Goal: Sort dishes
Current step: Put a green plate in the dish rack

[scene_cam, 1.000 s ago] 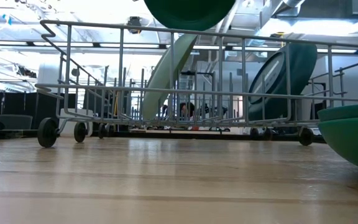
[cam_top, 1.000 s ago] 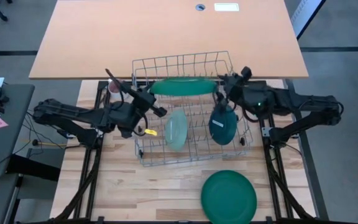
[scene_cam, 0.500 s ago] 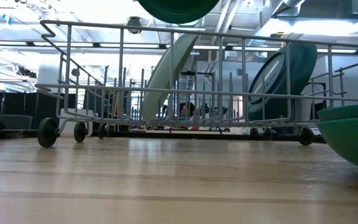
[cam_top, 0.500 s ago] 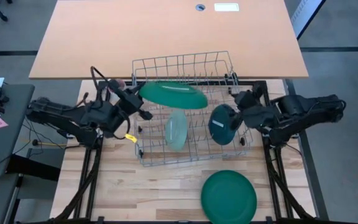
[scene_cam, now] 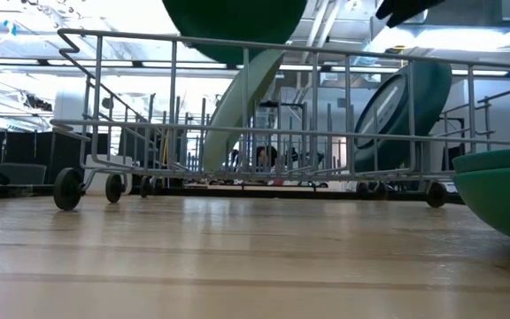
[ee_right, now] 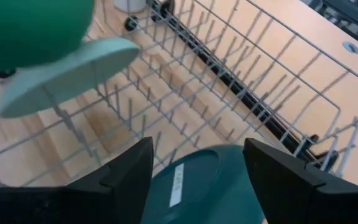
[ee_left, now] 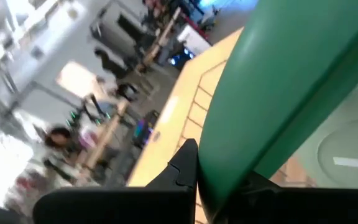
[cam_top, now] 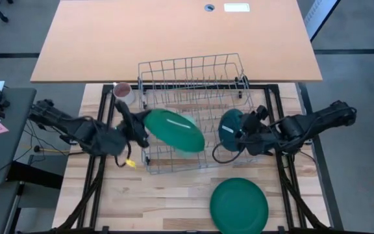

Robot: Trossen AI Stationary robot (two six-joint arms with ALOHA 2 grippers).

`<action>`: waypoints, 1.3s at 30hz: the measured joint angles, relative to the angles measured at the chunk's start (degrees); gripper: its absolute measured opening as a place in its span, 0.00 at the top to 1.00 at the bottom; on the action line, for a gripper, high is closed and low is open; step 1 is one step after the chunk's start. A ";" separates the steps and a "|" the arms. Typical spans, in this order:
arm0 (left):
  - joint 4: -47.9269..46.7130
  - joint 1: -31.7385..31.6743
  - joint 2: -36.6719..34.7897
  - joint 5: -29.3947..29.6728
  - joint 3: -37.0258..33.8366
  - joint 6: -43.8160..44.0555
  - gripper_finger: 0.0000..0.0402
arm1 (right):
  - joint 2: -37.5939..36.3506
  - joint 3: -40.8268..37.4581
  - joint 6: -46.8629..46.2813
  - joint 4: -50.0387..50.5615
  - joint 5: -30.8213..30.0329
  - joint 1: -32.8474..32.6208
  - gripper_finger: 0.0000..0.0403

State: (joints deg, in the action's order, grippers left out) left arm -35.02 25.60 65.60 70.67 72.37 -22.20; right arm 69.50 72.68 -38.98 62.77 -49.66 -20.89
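No legible writing: the teal plate [ee_right: 197, 180] carries a white sticker, text too small to read; another white label shows on the mint plate [ee_left: 347, 149], also unreadable.

Left tool [cam_top: 137, 132] is pinched on the rim of a glossy dark green plate [cam_top: 174, 129], held tilted above the rack [cam_top: 193, 71].

The mint plate stands on edge in the rack beneath it.

Right tool [cam_top: 239, 138], fingers spread, sits just beside the teal plate, which stands in the rack's right side.

A second green plate [cam_top: 239, 205] lies flat on the table [cam_top: 122, 195], in front of the rack.
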 joint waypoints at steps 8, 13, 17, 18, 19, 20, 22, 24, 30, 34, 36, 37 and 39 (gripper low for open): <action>7.59 8.81 5.95 17.59 -0.08 -12.59 0.99 | -0.30 0.07 4.99 -4.66 -1.81 -0.42 0.42; 16.69 11.18 6.51 18.91 -0.10 -21.58 0.99 | -0.31 0.10 7.63 -5.85 -2.14 0.10 0.45; 20.89 11.24 6.02 18.15 0.16 -26.03 0.99 | -0.34 0.10 11.11 -5.80 -2.09 0.10 0.47; 20.89 11.15 5.61 16.44 0.57 -26.23 1.00 | -0.34 0.10 12.29 -5.78 -2.09 0.10 0.48; 20.95 11.13 5.24 13.96 1.23 -26.73 1.00 | -0.34 0.10 13.29 -5.74 -2.09 0.12 0.48; 22.09 11.03 4.90 10.98 2.03 -27.86 1.00 | -0.34 0.10 14.34 -5.61 -2.08 0.14 0.48; 25.08 10.72 4.16 3.62 3.61 -31.61 1.00 | -0.34 0.10 16.64 -5.61 -2.05 0.16 0.49; 27.87 10.31 3.40 -3.78 5.13 -36.83 1.00 | -0.34 0.10 17.84 -5.23 -1.91 0.12 0.50; 33.28 7.40 0.24 -25.11 10.62 -43.79 1.00 | -0.34 0.10 18.06 -1.32 -1.43 -1.65 0.52; 33.27 2.00 -2.32 -37.76 15.63 -36.94 1.00 | -0.34 0.10 18.07 -0.75 -1.27 -3.44 0.53; 30.35 -1.73 -3.61 -45.70 17.74 -34.01 1.00 | -0.34 0.10 18.06 -0.75 -1.25 -4.15 0.54; 28.58 -3.64 -4.05 -50.25 18.89 -32.49 1.00 | -0.34 0.10 18.06 -0.78 -1.25 -4.46 0.54; 24.68 -7.48 -4.39 -59.07 21.13 -29.90 1.00 | -0.34 0.10 18.06 -0.91 -1.25 -4.81 0.54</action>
State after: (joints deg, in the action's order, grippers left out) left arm -10.34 18.11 61.21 11.60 93.49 -52.10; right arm 69.17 72.77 -20.93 61.87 -50.92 -25.70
